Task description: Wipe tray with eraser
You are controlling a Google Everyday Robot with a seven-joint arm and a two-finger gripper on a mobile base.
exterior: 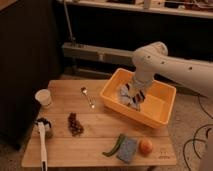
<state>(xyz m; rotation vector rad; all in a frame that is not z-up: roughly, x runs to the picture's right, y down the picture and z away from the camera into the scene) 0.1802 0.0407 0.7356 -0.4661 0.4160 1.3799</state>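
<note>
The yellow tray (160,111) stands on the right half of the wooden table. My gripper (134,95) hangs above the tray from the white arm (170,62), right over a grey-white cloth-like thing (129,96) on the tray floor. I cannot tell whether this thing is the eraser. It lies under the fingertips.
On the wooden table (95,125) lie a spoon (88,96), a white cup (44,97), a bunch of dark grapes (75,124), a brush with a white handle (42,142), a green pepper (115,145), a blue-grey sponge (127,149) and an orange fruit (146,146).
</note>
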